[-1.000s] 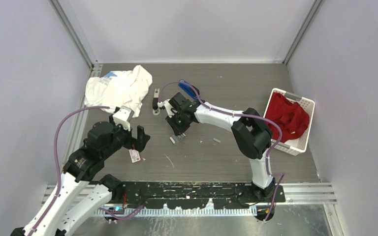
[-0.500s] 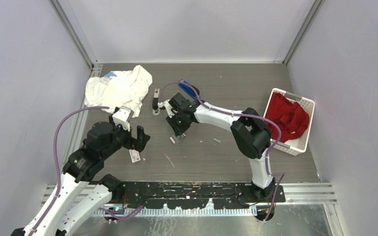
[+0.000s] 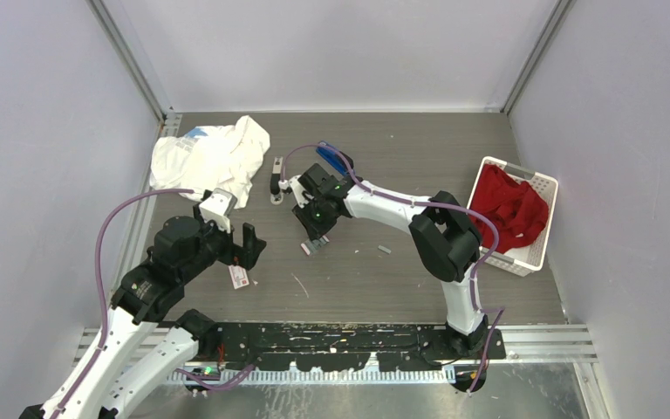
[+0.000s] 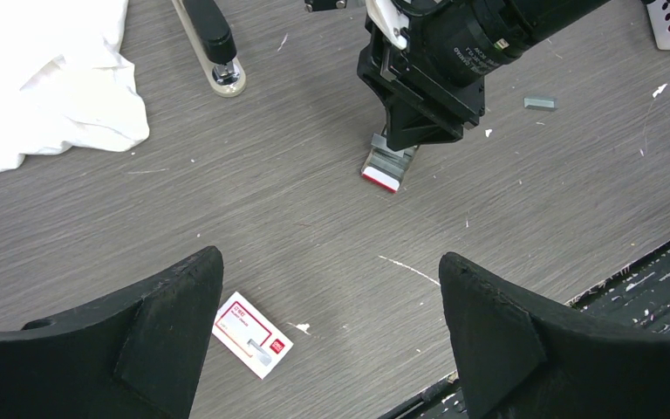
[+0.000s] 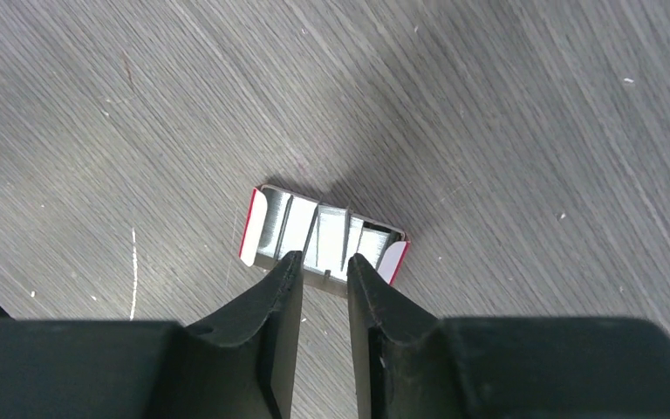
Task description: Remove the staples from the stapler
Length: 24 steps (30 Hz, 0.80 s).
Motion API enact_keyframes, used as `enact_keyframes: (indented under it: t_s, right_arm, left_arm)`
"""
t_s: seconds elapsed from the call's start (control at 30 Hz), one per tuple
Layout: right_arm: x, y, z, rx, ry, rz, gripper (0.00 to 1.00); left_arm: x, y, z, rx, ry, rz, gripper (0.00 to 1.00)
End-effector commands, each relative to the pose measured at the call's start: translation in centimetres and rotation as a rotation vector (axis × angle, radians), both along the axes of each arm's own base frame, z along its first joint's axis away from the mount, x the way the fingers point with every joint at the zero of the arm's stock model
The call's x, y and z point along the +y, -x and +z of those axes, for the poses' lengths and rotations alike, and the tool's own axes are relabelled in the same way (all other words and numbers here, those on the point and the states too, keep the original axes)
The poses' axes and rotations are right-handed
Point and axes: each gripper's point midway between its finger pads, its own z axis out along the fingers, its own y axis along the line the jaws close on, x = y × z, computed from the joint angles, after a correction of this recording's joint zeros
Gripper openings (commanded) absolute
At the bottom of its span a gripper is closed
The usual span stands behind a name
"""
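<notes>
Several silvery staples [image 5: 314, 229] lie in a small open red-edged tray, also in the top view [image 3: 312, 247] and left wrist view [image 4: 387, 168]. My right gripper [image 5: 324, 260] hovers right over the tray's near edge, its jaws a narrow gap apart with nothing seen clamped; it also shows from above [image 3: 316, 234]. One loose strip of staples [image 3: 385, 250] lies to its right. The black stapler [image 3: 275, 182] lies behind, apart from both grippers. My left gripper [image 4: 327, 262] is wide open and empty above the table.
A red-and-white card box [image 4: 251, 334] lies by the left gripper's left finger. A white cloth [image 3: 214, 157] is at back left. A white basket [image 3: 541, 188] with a red cloth [image 3: 510, 208] stands at right. A blue object [image 3: 333, 157] sits behind the right wrist.
The right gripper has opened slightly over the tray. The left arm has not moved.
</notes>
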Motion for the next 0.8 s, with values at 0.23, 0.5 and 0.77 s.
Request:
enact_keyframes:
  t_s: [0.23,0.5,0.77]
  right_arm:
    - [2.8,-2.4,2.0,-0.075,-0.051,0.035,0.36]
    - [2.6,-2.6,3.0,-0.107,-0.055,0.050,0.40]
    - [2.6,-2.1,4.0,-0.122,-0.084,0.078,0.41]
  left_arm:
    - [-0.4,-0.5,1.5,-0.065,0.031,-0.014,0.93]
    - [-0.4,-0.5,1.6,-0.064,0.037,-0.017,0.93]
    - [-0.4,-0.5,1.6,-0.063,0.038,-0.014,0.93]
